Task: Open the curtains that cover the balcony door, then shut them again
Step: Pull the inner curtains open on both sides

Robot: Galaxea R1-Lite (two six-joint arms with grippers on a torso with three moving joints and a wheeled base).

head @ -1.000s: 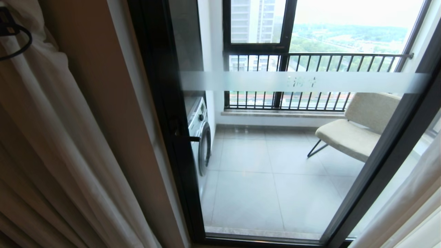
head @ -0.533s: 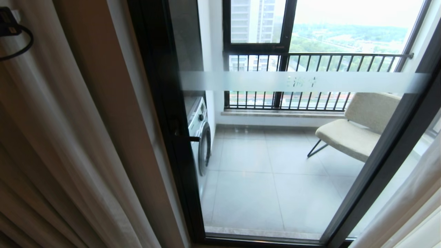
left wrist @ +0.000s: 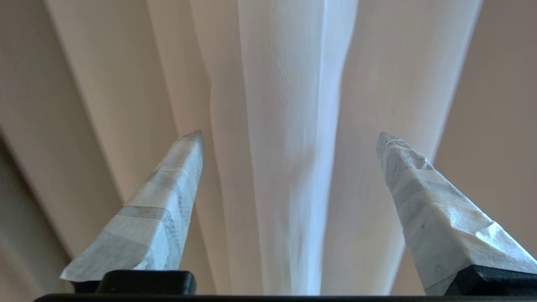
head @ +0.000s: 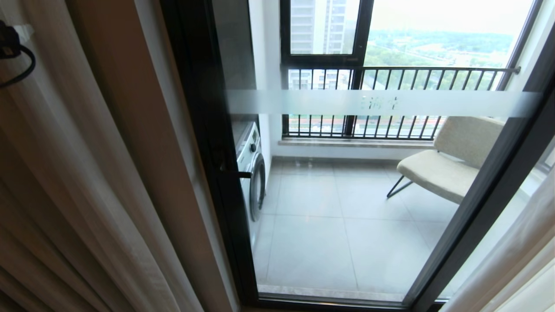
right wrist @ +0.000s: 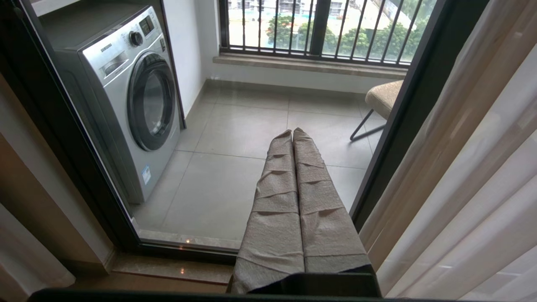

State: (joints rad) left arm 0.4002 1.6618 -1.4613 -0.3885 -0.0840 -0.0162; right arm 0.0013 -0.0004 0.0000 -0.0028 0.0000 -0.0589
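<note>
The curtains [head: 65,173] hang gathered at the left, cream folds with a sheer white fold [left wrist: 293,126] in front. A second part of the curtains [head: 511,260] hangs at the lower right. Between them the balcony door [head: 347,104] stands uncovered, black-framed glass with a frosted band. My left gripper [left wrist: 289,134] is open right in front of the sheer fold, its taped fingers [left wrist: 168,197] apart on either side and holding nothing. Only its black body and cable [head: 11,47] show in the head view, at the upper left edge. My right gripper [right wrist: 292,131] is shut and empty, low before the glass.
Behind the glass a washing machine [head: 251,173] stands at the left and a beige chair [head: 446,160] at the right on a tiled floor. A barred railing [head: 390,69] runs across the outer window. The door's sill [right wrist: 176,268] lies just below my right gripper.
My left gripper has opened and let go of the curtain. The bunched fabric at the upper left has fallen back into straight folds, and the gripper has drawn slightly toward the left edge.
</note>
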